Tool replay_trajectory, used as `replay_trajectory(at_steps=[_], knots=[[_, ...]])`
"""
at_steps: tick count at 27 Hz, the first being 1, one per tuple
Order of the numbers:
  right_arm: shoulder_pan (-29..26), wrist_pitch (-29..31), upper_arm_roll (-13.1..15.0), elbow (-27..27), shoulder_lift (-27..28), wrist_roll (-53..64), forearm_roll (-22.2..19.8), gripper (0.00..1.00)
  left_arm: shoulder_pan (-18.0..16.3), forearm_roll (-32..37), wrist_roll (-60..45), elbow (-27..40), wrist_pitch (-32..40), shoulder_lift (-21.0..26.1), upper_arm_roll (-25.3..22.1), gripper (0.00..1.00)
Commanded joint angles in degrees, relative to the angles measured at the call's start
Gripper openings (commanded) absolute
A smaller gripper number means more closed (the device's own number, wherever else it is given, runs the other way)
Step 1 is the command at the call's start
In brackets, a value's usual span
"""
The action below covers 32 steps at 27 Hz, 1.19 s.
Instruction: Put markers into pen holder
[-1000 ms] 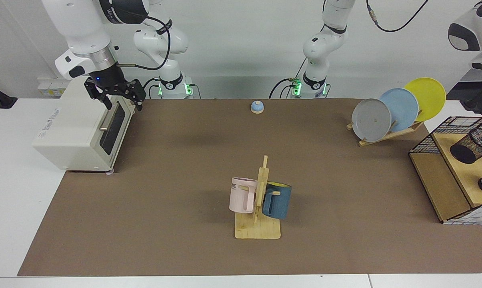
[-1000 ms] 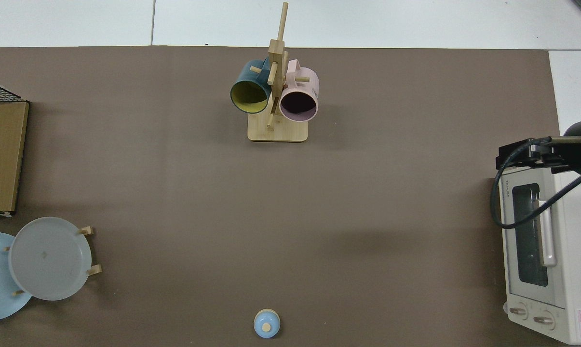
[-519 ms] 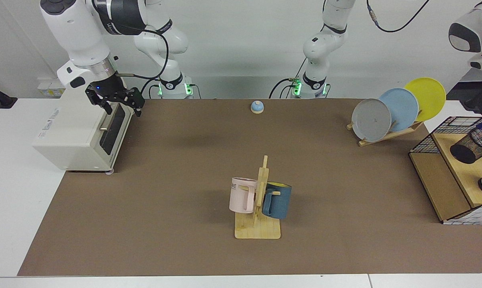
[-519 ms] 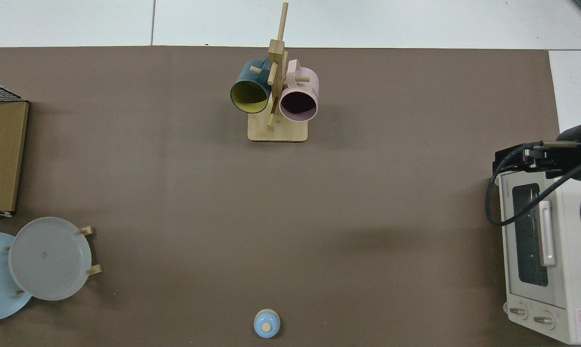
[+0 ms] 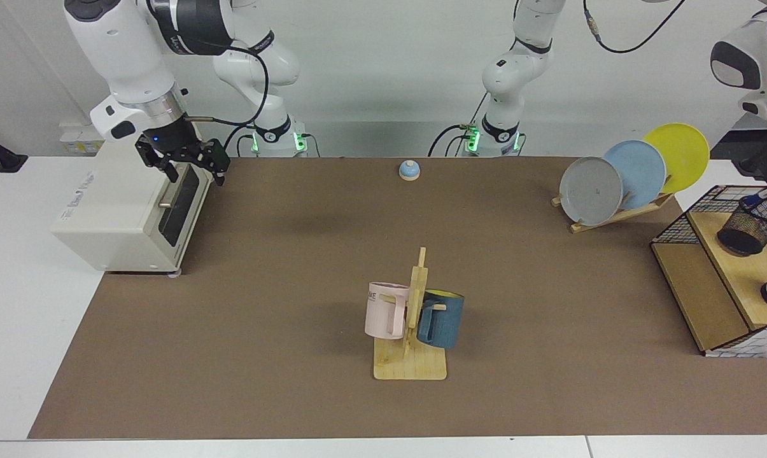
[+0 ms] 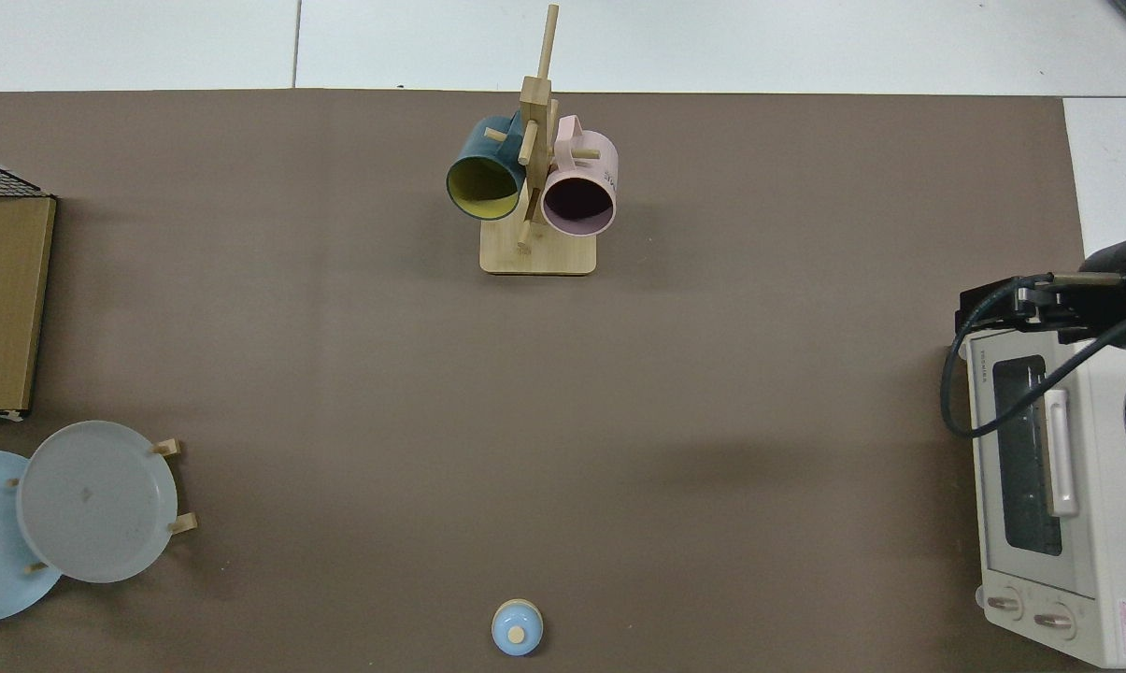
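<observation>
Black mesh pen holder (image 5: 747, 225) stands upright in the wire basket (image 5: 689, 219), the marker's blue cap (image 5: 748, 201) poking above its rim. The left arm sits nearest it — its pincer is nearly closed, most likely on something — while my right pincer (image 5: 191, 170) waits, fingers apart, above the toaster oven (image 5: 122, 213).

Brown mat (image 5: 281, 267) across the white table (image 5: 14, 305). Pink mug (image 5: 386, 310) and dark blue mug (image 5: 442, 320), yellow inside, on a pale wooden rack (image 5: 415, 343). Grey plate (image 5: 591, 191), light blue plate (image 5: 638, 170), yellow plate (image 5: 679, 152). Cream toaster oven (image 5: 122, 210). Black mesh pen holder (image 5: 747, 226), with what looks like a blue cap at its rim.
</observation>
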State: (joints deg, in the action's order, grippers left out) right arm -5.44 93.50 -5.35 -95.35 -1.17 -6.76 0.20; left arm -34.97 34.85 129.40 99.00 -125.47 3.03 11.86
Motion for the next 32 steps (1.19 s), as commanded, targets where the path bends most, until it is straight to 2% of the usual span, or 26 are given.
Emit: replay_trajectory(at_steps=[1,10,11,12,13,14,22,25,29,32], knots=[[-1.0,1.9,-0.4,-2.0,-1.5,1.3,0.1,1.0,-0.9,-1.3,1.0,1.5,0.1,-0.7,0.4,0.0],[-1.0,1.9,-0.4,-2.0,-1.5,1.3,0.1,1.0,-0.9,-1.7,1.1,1.2,-0.9,-0.4,0.4,0.0],[-1.0,1.9,-0.4,-1.9,-1.5,1.3,0.1,1.0,-0.9,-1.7,1.0,1.1,-1.0,-0.4,0.4,0.03],[-1.0,1.9,-0.4,-2.0,-1.5,1.3,0.1,1.0,-0.8,-1.6,1.2,1.0,-1.3,-0.3,0.4,0.38],[-1.0,1.9,-0.4,-2.0,-1.5,1.3,0.1,1.0,-0.8,-1.5,1.2,0.9,-1.3,-0.2,0.4,0.86],[-1.0,1.9,-0.4,-2.0,-1.5,1.3,0.1,1.0,-0.8,-1.7,0.6,0.7,-1.3,-0.1,0.4,1.0],[-1.0,1.9,-0.4,-2.3,-1.3,1.3,0.0,1.0,0.3,-2.2,-0.7,-3.1,-0.2,-0.5,1.5,1.0],[-1.5,2.0,-0.4,-3.2,-1.0,1.2,0.0,1.0,0.7,-4.9,-3.9,-4.1,1.4,-1.3,3.4,1.0],[-2.4,5.3,-0.4,-4.6,-0.8,1.3,0.0,1.0,0.8,-8.6,-15.3,-5.5,5.1,-2.1,5.8,1.0],[-3.3,5.4,-0.4,-4.3,-0.7,1.3,0.0,1.0,0.8,-10.1,-25.4,-5.5,7.5,-2.4,7.9,1.0]])
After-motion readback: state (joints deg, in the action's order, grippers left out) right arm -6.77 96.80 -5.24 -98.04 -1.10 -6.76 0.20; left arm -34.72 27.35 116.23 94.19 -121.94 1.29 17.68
